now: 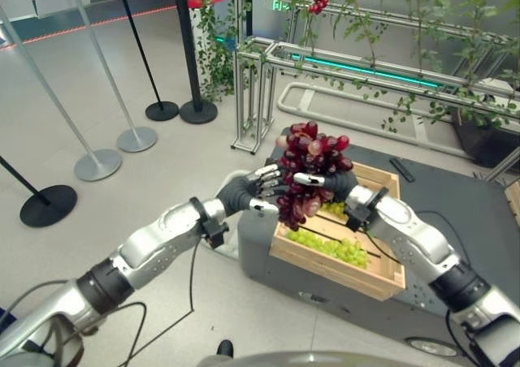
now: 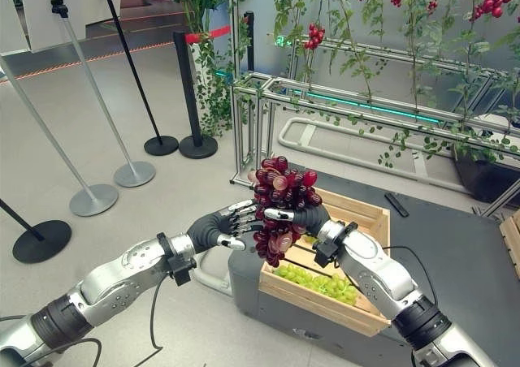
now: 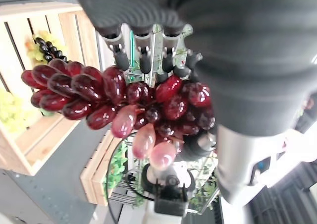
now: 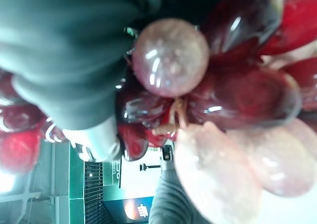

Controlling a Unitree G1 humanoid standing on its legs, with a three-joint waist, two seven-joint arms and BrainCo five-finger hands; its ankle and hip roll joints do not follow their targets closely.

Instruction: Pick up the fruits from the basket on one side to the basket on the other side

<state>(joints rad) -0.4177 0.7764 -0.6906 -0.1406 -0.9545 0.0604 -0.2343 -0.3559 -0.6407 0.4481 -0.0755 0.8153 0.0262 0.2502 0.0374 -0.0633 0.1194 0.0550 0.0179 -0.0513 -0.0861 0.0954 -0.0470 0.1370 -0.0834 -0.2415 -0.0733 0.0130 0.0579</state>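
— What takes up the most room?
— The dark grey bench [image 1: 455, 213] on the right, and on its near left corner a wooden crate [image 1: 382, 257] serving as the basket. Far behind stands a metal frame with hanging vines [image 2: 382, 99], and on the left floor a row of barrier posts [image 1: 97, 164] on round bases.
— What lies in the crate?
— Green grapes [image 1: 329, 247], spread along its floor.
— And the fruit being handled?
— A bunch of red grapes [image 1: 309, 172], held up in the air above the crate's far left corner — clear of the slats, touching nothing but the hands.
— Which hand has it?
— Both meet at it. The right hand [image 2: 305, 217] comes from the right; its fingers are curled round the bunch near its middle, and its wrist view shows the grapes pressed against the dark cover. The left hand [image 1: 252, 190] reaches in from the left; its fingers [image 3: 143, 60] lie nearly straight and spread, the dark tips resting on the bunch's side without closing round it.
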